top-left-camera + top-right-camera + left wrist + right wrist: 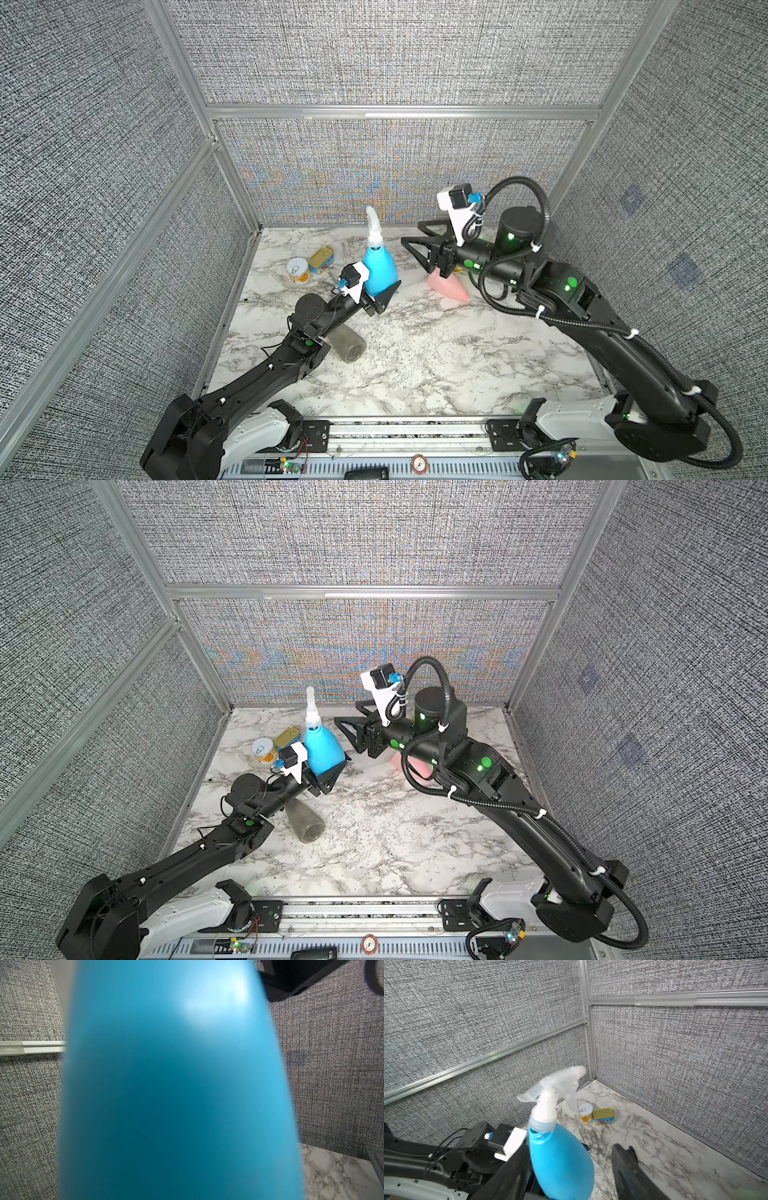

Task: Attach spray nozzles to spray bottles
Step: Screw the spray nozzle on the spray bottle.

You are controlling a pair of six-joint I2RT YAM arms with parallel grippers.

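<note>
Tabletop [436,365]: marble pattern, seen whole only in both top views.

My left gripper [384,291] is clamped on the lower body of the blue bottle [380,268], which stands roughly upright in it. The base is clear of the tabletop. In the left wrist view the bottle fills the frame as a blur, and neither its neck nor my fingers appear.

My right gripper [410,232] is spread with nothing between its fingers. It is beside the bottle's neck and apart from it.

The pink bottle [451,286] lies on its side below my right gripper. Neither wrist view shows it.

The grey bottle [349,345] lies on its side behind my left gripper, under that forearm. It shows in the top views only.

The white nozzle [556,1088] sits on the blue bottle's neck, clearest in the right wrist view.

A round can [585,1113] and a gold tin [604,1115] stand side by side beyond my left gripper.
</note>
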